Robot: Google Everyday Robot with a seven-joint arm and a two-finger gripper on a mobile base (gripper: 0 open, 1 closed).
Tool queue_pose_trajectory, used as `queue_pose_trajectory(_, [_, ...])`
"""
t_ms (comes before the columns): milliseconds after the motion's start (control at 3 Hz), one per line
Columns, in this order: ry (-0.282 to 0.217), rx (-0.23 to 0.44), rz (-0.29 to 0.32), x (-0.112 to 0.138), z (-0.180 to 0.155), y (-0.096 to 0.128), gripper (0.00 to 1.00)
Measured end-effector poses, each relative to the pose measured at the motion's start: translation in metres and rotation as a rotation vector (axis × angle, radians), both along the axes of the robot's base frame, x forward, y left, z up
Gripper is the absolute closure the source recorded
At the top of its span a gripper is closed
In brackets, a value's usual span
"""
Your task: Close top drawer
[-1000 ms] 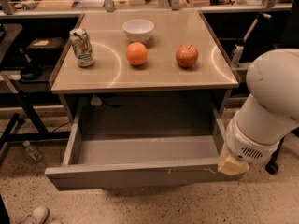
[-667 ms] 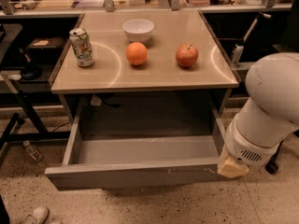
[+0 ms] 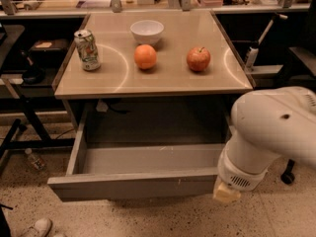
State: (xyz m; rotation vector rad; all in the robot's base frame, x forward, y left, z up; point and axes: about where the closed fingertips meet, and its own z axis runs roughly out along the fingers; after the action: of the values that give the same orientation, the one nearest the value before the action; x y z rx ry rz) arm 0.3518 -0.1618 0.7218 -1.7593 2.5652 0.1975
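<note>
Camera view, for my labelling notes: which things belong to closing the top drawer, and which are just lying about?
Job in hand: top drawer, pulled out below the tabletop; gripper, low at the drawer's right front corner.

Lying about: can, white bowl, orange and apple, all on the tabletop; plastic bottle on the floor at left.

so the bench (image 3: 168,80) has a soda can (image 3: 87,50) at left, a white bowl (image 3: 147,31) further back, an orange (image 3: 145,57) in the middle and an apple (image 3: 198,59) to its right, all apart
</note>
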Motion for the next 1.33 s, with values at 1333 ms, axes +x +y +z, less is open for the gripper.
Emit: queue_pose_trajectory(1333, [0.016,-0.003,-0.011,0.042,-0.073,0.038,1.0])
